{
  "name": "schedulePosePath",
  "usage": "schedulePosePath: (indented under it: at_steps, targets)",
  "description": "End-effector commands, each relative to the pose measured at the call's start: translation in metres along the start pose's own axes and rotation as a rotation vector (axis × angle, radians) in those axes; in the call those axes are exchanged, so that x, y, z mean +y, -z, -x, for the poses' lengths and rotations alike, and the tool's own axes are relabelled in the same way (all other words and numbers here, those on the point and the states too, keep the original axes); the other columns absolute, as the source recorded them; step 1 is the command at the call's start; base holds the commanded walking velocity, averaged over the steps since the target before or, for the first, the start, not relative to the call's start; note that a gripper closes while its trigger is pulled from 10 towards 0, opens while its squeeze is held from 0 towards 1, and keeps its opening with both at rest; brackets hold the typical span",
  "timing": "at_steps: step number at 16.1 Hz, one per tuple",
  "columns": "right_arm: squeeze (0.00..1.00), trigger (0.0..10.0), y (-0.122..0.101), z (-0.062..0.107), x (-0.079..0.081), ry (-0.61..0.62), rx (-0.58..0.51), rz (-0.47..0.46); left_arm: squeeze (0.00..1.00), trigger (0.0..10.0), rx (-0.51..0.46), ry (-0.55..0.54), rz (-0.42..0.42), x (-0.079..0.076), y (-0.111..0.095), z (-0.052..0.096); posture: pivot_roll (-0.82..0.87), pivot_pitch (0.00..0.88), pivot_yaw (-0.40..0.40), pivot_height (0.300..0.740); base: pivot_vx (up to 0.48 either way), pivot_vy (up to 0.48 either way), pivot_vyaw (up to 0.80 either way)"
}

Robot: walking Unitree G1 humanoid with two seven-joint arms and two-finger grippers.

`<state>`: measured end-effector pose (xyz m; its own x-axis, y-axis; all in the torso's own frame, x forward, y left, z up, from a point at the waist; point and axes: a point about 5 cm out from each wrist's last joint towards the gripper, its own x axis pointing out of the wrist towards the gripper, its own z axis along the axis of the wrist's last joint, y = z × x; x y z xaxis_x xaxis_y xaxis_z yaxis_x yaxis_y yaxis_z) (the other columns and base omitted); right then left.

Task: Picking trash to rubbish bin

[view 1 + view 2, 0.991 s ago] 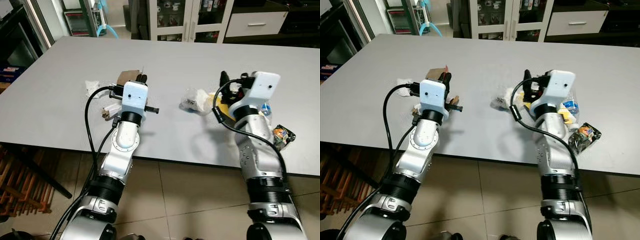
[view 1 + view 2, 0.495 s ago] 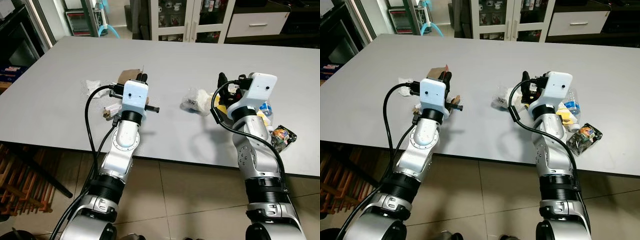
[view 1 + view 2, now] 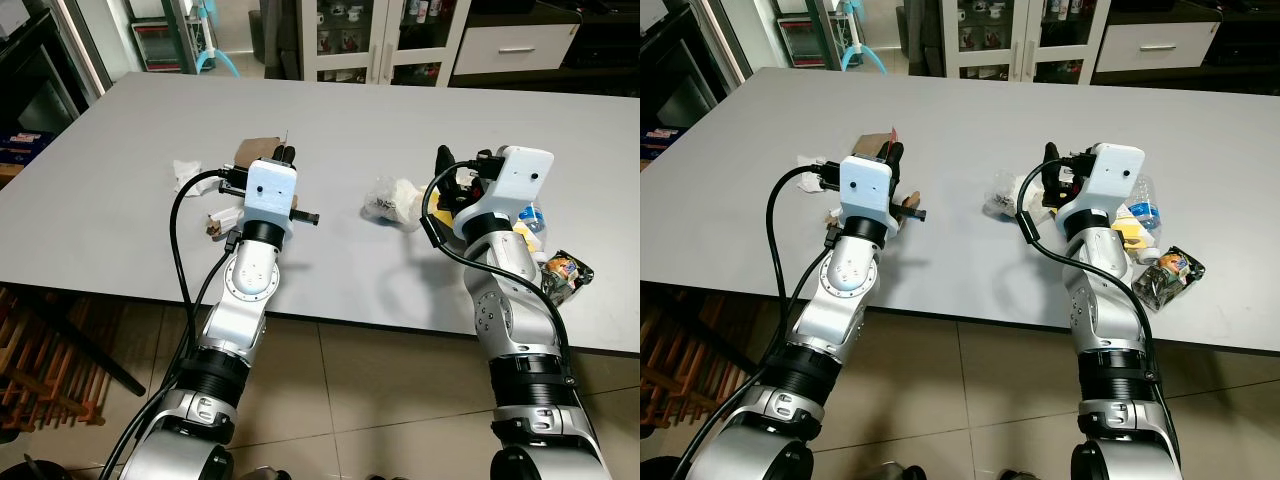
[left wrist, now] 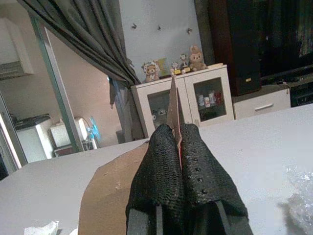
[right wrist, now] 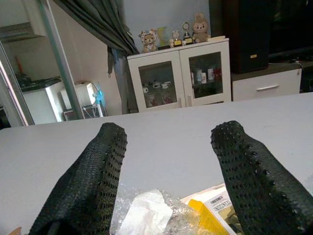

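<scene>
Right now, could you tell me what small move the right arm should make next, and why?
Probably lower the right tool and close it on the clear plastic wrapper: its fingers are spread wide but still well above the table, while the left tool is already shut on the brown cardboard piece.

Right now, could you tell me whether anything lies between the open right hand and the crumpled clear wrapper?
Nothing visible does. The right hand is held open well above the table, with the crumpled clear wrapper lower down and to its left.
</scene>
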<state>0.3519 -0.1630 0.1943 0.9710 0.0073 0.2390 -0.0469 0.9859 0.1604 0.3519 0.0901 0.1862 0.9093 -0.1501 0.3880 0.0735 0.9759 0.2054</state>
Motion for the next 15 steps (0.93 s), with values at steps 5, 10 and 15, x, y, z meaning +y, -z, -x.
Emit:
schedulePosePath:
  at_steps: [5, 10, 15]
  targets:
    - [0.00, 10.0, 0.0025, 0.0009, 0.0004, 0.003, 0.013, 0.001, 0.00, 10.0, 0.001, 0.001, 0.011, -0.0011, -0.0017, -0.0017, -0.06, 0.084, 0.034, 0.740, 0.000, 0.000, 0.00]
    - [0.00, 10.0, 0.0036, 0.0011, 0.0006, 0.002, 0.020, 0.003, 0.00, 10.0, -0.002, 0.004, 0.015, -0.0023, -0.0028, -0.0016, -0.06, 0.085, 0.035, 0.740, -0.101, 0.000, 0.00]
    - [0.00, 10.0, 0.0044, 0.0009, 0.0016, -0.001, 0.023, -0.002, 0.00, 10.0, -0.003, 0.002, 0.022, -0.0020, -0.0034, -0.0021, -0.06, 0.081, 0.036, 0.740, -0.263, 0.000, 0.00]
